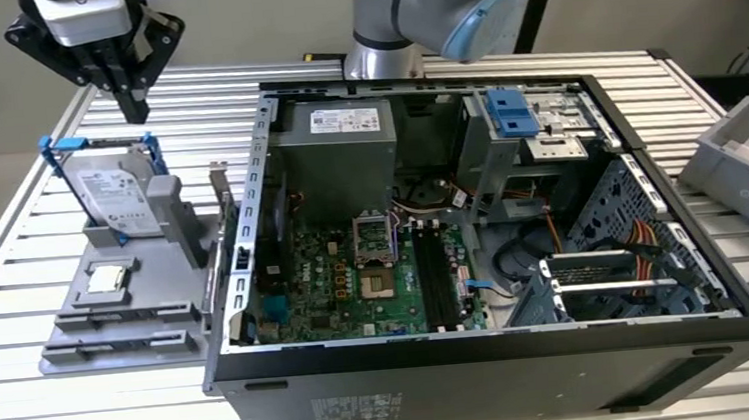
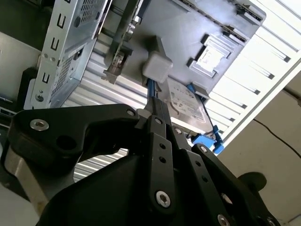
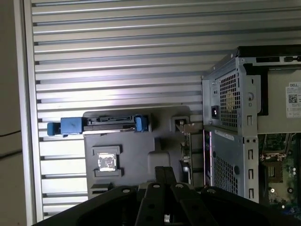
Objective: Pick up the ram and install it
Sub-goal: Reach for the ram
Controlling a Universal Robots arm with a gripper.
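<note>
The end effector [image 1: 137, 114], pinched narrow, hangs above the gray holder [image 1: 84, 293]; the ram [image 3: 190, 157] shows edge-on, a thin greenish strip.

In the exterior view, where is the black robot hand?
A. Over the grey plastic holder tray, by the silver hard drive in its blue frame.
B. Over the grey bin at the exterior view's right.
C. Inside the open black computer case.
A: the black robot hand hangs above the silver hard drive in its blue frame on the grey plastic holder tray, to the exterior view's left of the open black computer case.
</note>
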